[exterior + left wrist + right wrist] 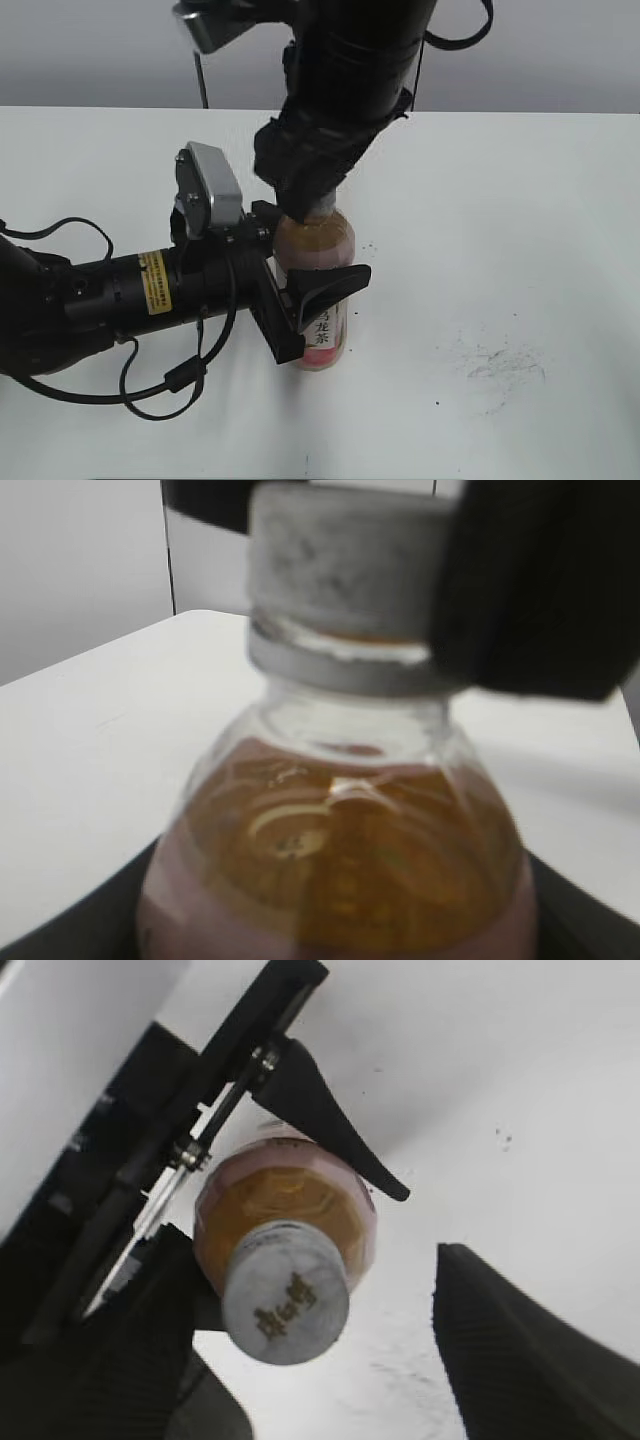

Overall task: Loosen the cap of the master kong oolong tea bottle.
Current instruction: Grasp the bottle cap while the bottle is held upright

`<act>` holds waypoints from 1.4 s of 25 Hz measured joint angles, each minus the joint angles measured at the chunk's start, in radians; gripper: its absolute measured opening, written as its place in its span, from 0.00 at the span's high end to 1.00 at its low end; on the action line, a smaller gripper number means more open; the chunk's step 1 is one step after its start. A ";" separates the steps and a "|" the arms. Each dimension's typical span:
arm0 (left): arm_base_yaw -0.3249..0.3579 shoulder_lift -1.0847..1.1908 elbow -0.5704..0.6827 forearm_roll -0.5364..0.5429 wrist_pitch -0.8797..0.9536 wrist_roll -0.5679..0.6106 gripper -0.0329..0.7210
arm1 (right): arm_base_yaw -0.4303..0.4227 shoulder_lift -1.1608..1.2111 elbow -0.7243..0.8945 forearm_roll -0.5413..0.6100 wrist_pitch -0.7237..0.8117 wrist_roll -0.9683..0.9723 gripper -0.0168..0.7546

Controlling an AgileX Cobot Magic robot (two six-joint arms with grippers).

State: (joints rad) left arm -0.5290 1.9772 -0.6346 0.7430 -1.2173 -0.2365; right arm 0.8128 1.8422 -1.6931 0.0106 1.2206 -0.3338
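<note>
The master kong oolong tea bottle [318, 290] stands upright near the middle of the white table [520, 220], one bottle with one cap [285, 1292] on its neck. The left gripper [312, 300] comes in from the side, its jaws partly open but closed around the bottle's body at label height, holding it steady. The right gripper [330, 1350] hangs over the top; in the right wrist view its jaws stand wide apart, one finger just beside the cap and the other well clear of it, so it has hold of nothing. The step in hand looks like taking a grip on the cap for a turn. To do it well, the right jaws should centre on the cap, close squarely on its ribbed side and twist about the bottle's upright axis, while the left hold stays firm so the bottle does not spin or tip. Two arms, two grippers, and some dark scuff marks [505, 365] on the table.
</note>
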 joint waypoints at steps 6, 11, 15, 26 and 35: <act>0.000 0.000 0.000 0.000 0.000 0.000 0.37 | 0.000 0.000 0.000 0.008 0.000 0.384 0.41; 0.000 0.000 0.000 0.000 0.000 0.000 0.37 | 0.000 0.000 0.000 0.030 0.000 0.488 0.56; 0.000 0.000 0.000 -0.001 0.000 -0.001 0.37 | 0.000 0.000 0.000 0.038 0.001 0.385 0.63; 0.000 0.000 0.000 0.002 0.000 0.001 0.37 | 0.000 0.000 -0.002 0.044 0.003 -0.505 0.63; 0.000 0.000 0.000 0.002 0.000 0.001 0.37 | 0.000 0.000 -0.008 0.049 0.010 -1.471 0.63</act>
State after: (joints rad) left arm -0.5290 1.9772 -0.6346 0.7445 -1.2173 -0.2359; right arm 0.8128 1.8422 -1.7010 0.0601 1.2308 -1.8051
